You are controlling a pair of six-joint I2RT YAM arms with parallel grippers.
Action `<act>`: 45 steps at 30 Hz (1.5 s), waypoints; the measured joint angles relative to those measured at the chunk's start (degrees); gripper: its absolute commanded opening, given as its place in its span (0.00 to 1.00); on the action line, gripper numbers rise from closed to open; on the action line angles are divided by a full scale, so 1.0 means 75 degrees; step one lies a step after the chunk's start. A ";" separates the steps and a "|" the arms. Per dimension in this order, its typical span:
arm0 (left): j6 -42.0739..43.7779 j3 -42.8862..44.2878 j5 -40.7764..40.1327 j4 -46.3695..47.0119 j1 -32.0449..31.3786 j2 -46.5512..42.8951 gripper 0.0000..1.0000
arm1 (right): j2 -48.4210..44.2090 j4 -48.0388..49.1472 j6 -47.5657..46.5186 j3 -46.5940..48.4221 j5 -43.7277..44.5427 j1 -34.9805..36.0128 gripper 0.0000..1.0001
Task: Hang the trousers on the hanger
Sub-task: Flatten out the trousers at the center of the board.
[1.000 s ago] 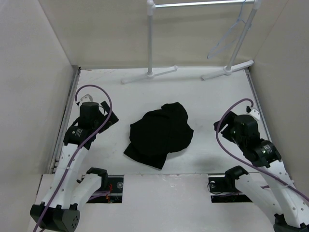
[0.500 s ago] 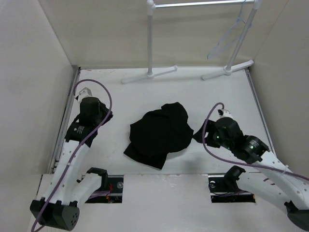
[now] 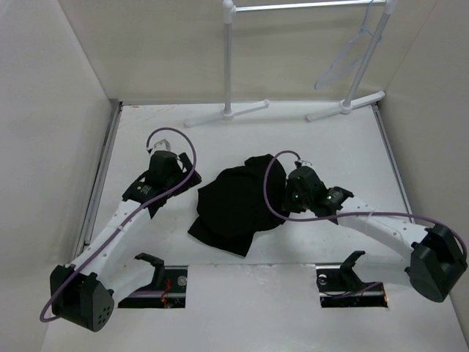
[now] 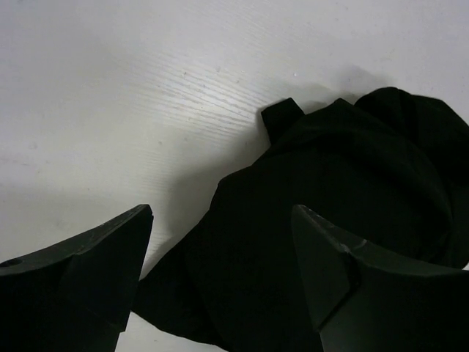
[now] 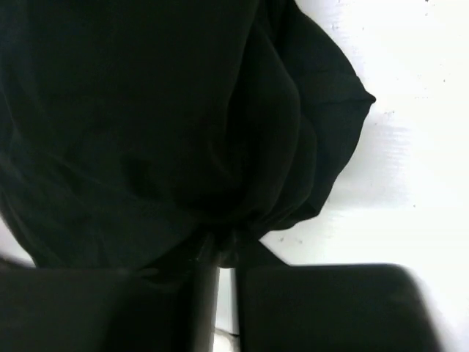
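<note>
Two grippers, one garment, one hanger - items as follows.

1. Trousers (image 3: 238, 199): black soft fabric, lying in a crumpled, roughly rounded heap on the middle of the white table (image 3: 330, 147). A folded corner juts out at the near-left side. No leg is laid out straight; the folds overlap.

2. Hanger (image 3: 338, 62): thin, pale, near-translucent. It hangs at the far right end of the rail of the white rack (image 3: 229, 59), leaning close beside the rack's right post and well apart from the trousers.

3. Left gripper (image 3: 187, 180): low over the table at the left edge of the heap. In the left wrist view the gripper (image 4: 221, 213) has its jaws spread wide, one finger (image 4: 95, 271) over bare table and the other over black cloth. Nothing is held.

4. Right gripper (image 3: 288, 198): at the right edge of the heap, arm stretched across the table from the near-right base. In the right wrist view the gripper (image 5: 221, 253) has its jaws drawn nearly together - only a narrow slit between them - with a pucker of the trousers (image 5: 146, 125) gathered at their tips. It pinches the fabric.

5. Cables: one purple cable loops above each wrist.
</note>
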 measured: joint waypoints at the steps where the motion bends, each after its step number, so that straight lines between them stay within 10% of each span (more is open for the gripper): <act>1: 0.0000 -0.0020 0.0009 0.0073 -0.0073 0.0050 0.76 | 0.0187 0.0000 -0.0093 0.0122 0.0000 -0.0009 0.04; 9: 0.0000 -0.0149 -0.0023 0.0137 0.0006 -0.0291 0.71 | 0.1326 -0.1419 -0.0895 0.4983 0.0201 0.1020 0.04; 21: -0.0029 0.0020 -0.0140 -0.0723 0.2667 -0.1504 0.72 | 0.3069 -0.2734 -0.2241 1.3397 0.0737 0.3057 0.03; 25: -0.0047 0.0711 -0.0189 -0.0924 0.2669 -0.1174 0.72 | 0.1145 -0.1623 -0.2407 1.1019 0.0635 0.2681 0.03; 30: -0.0044 0.1233 -0.0265 -0.0766 0.2107 -0.0644 0.70 | -0.2873 -0.0361 -0.0886 0.4433 0.0764 -0.1081 0.08; 35: -0.0044 0.0597 -0.0560 -0.0825 0.0816 -0.0280 0.69 | -0.3468 -0.0545 0.0662 0.0329 -0.0198 -0.5613 0.73; 37: -0.0044 0.0309 -0.0711 -0.0991 0.0373 -0.0096 0.69 | -0.3077 -0.1003 0.0731 -0.0111 -0.0321 -0.6373 0.82; 39: -0.0047 0.0076 -0.0903 -0.1192 0.0047 0.0067 0.68 | -0.3069 -0.1364 0.0560 -0.0076 -0.0303 -0.6394 0.79; 43: -0.0055 -0.0239 -0.1192 -0.1507 -0.0143 0.0119 0.67 | -0.3258 -0.1577 -0.0082 0.0577 0.0125 -0.5176 0.28; 45: -0.0087 -0.0376 -0.1265 -0.1585 -0.0178 0.0119 0.65 | -0.3206 -0.1620 -0.0277 0.0740 0.0344 -0.4217 0.19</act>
